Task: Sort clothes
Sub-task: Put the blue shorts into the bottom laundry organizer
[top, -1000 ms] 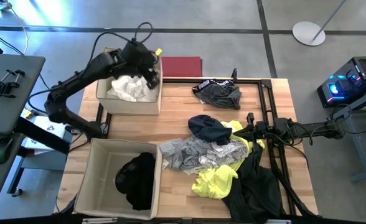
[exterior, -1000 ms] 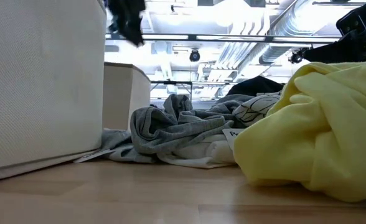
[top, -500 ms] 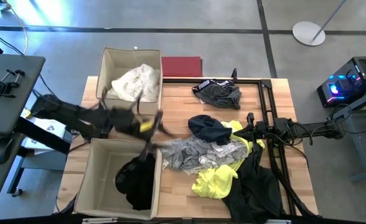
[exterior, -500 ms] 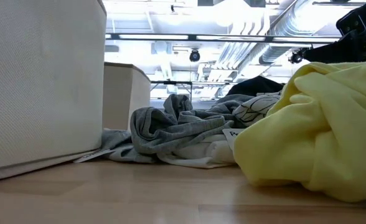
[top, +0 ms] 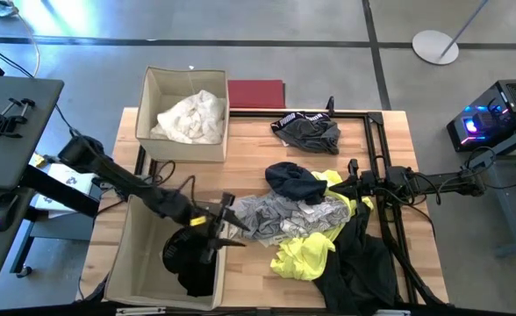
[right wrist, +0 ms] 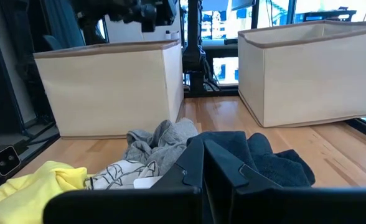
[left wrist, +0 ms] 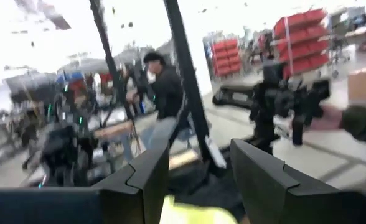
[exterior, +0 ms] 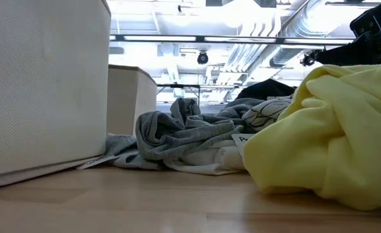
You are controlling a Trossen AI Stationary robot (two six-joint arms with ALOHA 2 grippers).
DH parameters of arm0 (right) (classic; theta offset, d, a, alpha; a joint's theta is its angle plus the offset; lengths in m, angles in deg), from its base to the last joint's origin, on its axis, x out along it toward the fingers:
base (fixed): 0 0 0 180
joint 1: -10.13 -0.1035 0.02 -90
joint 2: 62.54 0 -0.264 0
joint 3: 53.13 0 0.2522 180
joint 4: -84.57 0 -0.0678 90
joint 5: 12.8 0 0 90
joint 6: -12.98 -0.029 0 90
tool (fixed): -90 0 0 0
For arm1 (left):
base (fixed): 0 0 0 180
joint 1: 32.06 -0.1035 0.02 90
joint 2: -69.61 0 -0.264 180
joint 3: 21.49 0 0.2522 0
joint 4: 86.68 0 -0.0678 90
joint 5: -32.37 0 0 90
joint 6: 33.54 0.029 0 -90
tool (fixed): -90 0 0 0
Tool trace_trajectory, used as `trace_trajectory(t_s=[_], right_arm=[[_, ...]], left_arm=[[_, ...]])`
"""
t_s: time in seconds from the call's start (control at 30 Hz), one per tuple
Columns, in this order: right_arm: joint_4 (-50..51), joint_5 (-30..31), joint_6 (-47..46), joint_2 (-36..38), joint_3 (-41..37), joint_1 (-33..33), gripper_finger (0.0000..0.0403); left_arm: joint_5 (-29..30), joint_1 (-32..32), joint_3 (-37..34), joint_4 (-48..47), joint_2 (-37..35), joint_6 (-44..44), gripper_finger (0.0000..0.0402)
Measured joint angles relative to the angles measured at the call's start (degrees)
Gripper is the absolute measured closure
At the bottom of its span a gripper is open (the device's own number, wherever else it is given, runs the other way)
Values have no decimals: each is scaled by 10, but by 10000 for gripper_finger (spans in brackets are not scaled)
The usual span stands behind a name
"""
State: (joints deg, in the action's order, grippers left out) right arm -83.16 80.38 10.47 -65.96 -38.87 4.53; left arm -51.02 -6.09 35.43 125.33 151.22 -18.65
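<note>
Snagging is being risked — the left claw [top: 225, 226], opened, is being held beside the grey garment [top: 271, 217] and the near box [top: 126, 250]; the right claw [top: 349, 183], closed, is being kept mid-surface.

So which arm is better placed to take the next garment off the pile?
Probably the left: the left gripper is open at the edge of the grey garment, beside the near box. The right gripper is shut, idle at the pile's far side.

Count: 2 beige boxes [top: 181, 114] [top: 144, 237], 1 white garment [top: 190, 118], 1 black [top: 192, 254] in the near box. Loose on worktop [top: 249, 149]: 1 grey [top: 271, 215], 1 yellow [top: 306, 254], 1 navy [top: 295, 183], 2 dark [top: 306, 132] [top: 359, 263]. 1 red rectangle [top: 256, 93].
</note>
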Motion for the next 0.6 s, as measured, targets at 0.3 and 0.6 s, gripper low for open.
trace_trajectory(t_s=[0.3, 0.6], right_arm=[[-77, 28, -72, -1, 0, 0, 402], [-364, 141, -131, -11, 1, 0, 402]], left_arm=[[3, -25, 1, -28, 21, -39, 241], [35, -24, 1, -61, 16, -69, 241]])
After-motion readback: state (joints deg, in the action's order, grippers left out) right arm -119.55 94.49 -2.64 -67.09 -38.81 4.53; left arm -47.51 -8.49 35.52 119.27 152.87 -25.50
